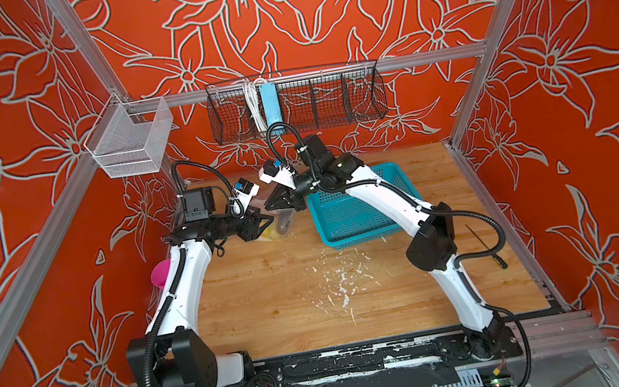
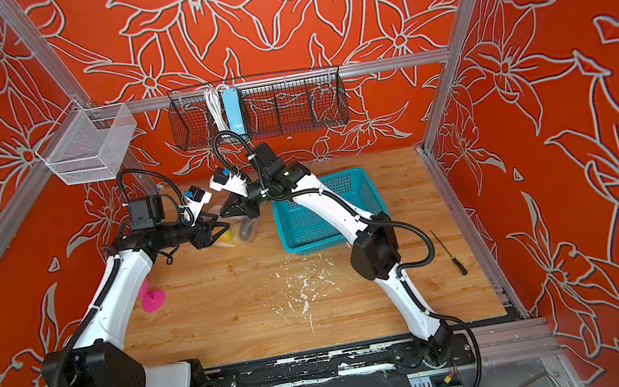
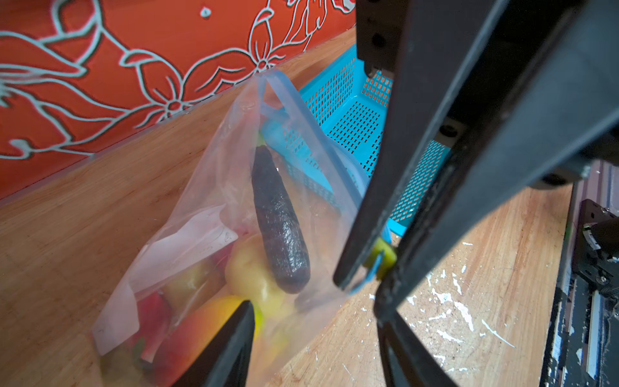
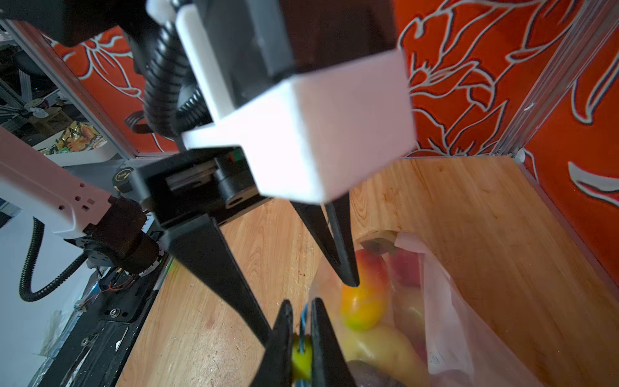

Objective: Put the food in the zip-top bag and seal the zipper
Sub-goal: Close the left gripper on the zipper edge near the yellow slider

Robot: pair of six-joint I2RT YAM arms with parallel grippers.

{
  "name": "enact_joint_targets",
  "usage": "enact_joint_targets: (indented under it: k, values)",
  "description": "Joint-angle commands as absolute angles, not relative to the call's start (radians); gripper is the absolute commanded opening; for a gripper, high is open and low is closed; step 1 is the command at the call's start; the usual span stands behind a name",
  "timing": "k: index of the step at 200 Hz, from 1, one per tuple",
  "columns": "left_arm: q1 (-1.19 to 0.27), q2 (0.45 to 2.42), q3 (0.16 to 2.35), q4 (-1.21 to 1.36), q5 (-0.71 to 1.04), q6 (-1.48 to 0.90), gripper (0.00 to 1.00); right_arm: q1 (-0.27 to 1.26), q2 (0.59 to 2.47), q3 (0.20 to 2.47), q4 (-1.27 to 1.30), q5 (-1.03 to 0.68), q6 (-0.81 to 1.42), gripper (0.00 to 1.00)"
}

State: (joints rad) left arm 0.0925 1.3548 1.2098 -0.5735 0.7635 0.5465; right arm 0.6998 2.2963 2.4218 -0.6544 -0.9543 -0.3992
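Zip-top bag sits on the counter at ~11 o'clock from counter ctr in both top views, btwn the two grippers. Food is inside the bag: dark purple long veg, yellow lumps, red-yellow mango, and red pcs low down behind the white label patch.

R gripper: fingers together, clamped on the yellow end of the zipper, w/ the blue strip pinched btwn them. At the end away from the yellow piece the strip's two sides look parted, so the mouth is open there.

L gripper: fingers apart, holding nothing. In the R wrist view one tip is over the bag wall in front of the mango and the other is outside the bag. Can't tell if either touches the plastic.

Teal basket is just beside the bag at its 3 o'clock, partly under the R arm. Pink object is at 9 o'clock by the L arm. Screwdriver is at 3 o'clock, well apart from the bag. White flecks on the counter near ctr.
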Motion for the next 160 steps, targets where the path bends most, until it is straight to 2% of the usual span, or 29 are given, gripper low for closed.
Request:
enact_joint_targets:
  k: [1,21,56,102,116,160]
  values:
    - [0.099,1.358,1.236,-0.579,0.8,0.564,0.57,0.695,2.307,2.456,-0.661,-1.009,-0.416,0.0]
    - [0.098,1.362,1.243,-0.583,0.818,0.557,0.49,0.695,2.306,2.458,-0.658,-1.012,-0.413,0.0]
    - [0.098,1.359,1.255,-0.581,0.852,0.541,0.21,0.694,2.306,2.457,-0.66,-1.007,-0.413,0.0]
    - [0.098,1.355,1.246,-0.56,0.894,0.517,0.08,0.693,2.307,2.457,-0.639,-1.009,-0.395,0.0]
    - [0.098,1.355,1.245,-0.556,0.897,0.511,0.0,0.695,2.307,2.456,-0.628,-1.012,-0.386,0.0]
    - [0.098,1.341,1.218,-0.516,0.903,0.475,0.0,0.694,2.3,2.449,-0.609,-0.996,-0.37,0.0]
